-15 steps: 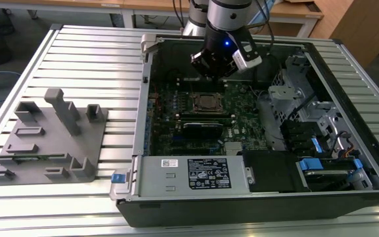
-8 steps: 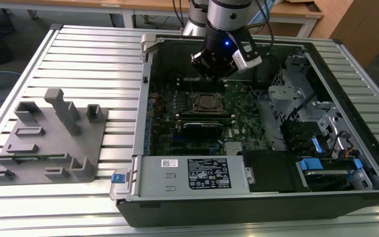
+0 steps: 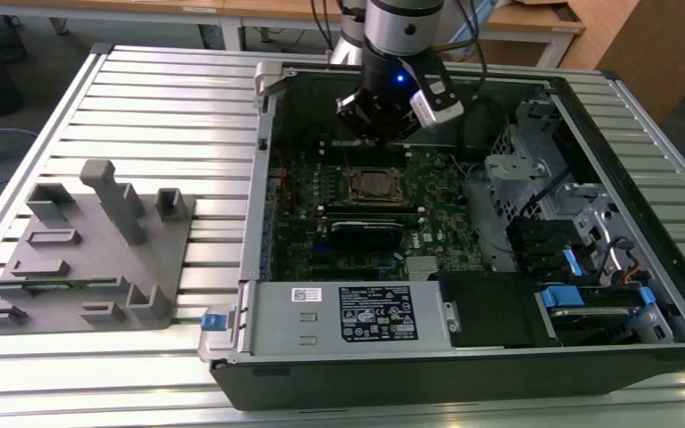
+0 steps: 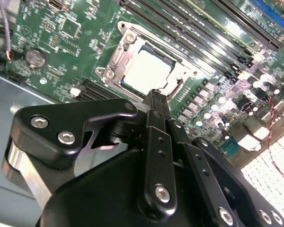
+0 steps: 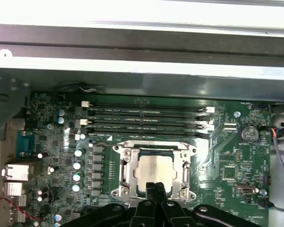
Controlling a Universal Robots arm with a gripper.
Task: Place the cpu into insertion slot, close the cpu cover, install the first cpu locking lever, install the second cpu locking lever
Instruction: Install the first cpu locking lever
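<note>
The cpu (image 5: 155,170) (image 4: 146,71) shows its pale metal face and lies flat in the insertion slot (image 3: 375,185) on the green motherboard. The cpu cover (image 5: 127,166) (image 4: 114,59), a silver frame, lies down around the chip's edges. My gripper (image 5: 155,187) (image 4: 155,94) (image 3: 375,134) hovers above the socket. Its black fingers are pressed together, shut on nothing. Whether the locking levers are latched I cannot tell.
The open computer case (image 3: 628,134) lies on a slatted metal table. Inside are memory slots (image 5: 146,118), a black card (image 3: 367,234), a white-labelled power-supply box (image 3: 342,316) and drive cages (image 3: 557,241). A grey fixture plate (image 3: 81,250) stands at the exterior view's left.
</note>
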